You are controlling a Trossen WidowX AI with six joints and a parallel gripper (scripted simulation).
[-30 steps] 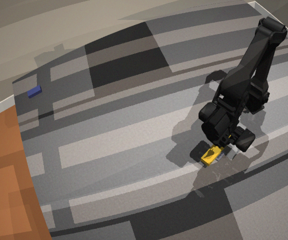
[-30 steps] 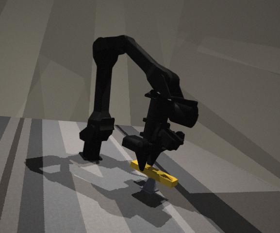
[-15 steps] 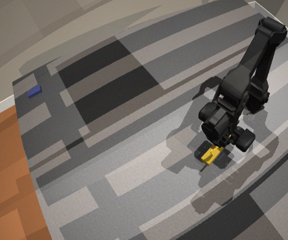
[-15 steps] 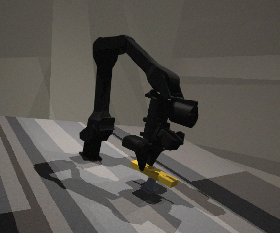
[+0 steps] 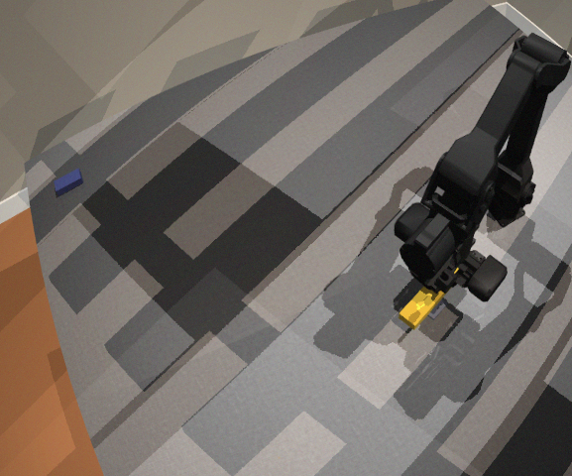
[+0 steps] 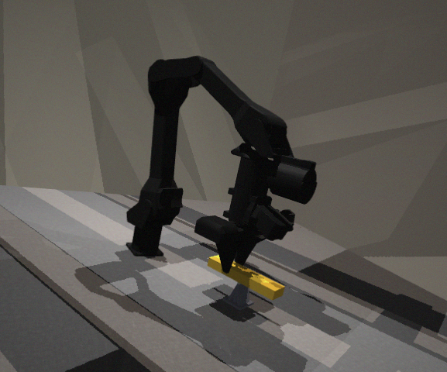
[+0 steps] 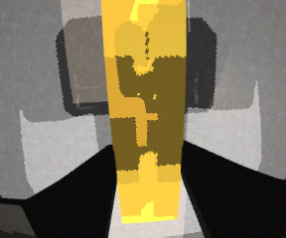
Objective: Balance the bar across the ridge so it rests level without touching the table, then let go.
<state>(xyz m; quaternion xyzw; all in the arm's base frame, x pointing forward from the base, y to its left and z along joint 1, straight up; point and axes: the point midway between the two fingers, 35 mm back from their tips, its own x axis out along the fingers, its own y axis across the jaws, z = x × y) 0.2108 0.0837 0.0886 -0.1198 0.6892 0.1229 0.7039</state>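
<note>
The yellow bar [image 5: 418,308] [image 6: 261,283] [image 7: 148,99] is held off the table, over the ridge, and looks close to level. The blue-grey ridge [image 5: 435,310] [image 6: 238,297] stands on the table; its top is hidden by the bar, so I cannot tell whether the two touch. My gripper [image 6: 234,267] [image 7: 147,150] is shut on the bar, one finger on each long side. It grips nearer the bar's end on the arm-base side, off to one side of the ridge. The longer part of the bar reaches out past the fingers and across the ridge.
A small blue block [image 5: 67,181] lies far off near the table's left edge in the top view. The table [image 5: 286,394] has a patchwork of grey stripes and dark patches, with the arm's shadows around the ridge. An orange floor [image 5: 9,332] shows beyond the left edge.
</note>
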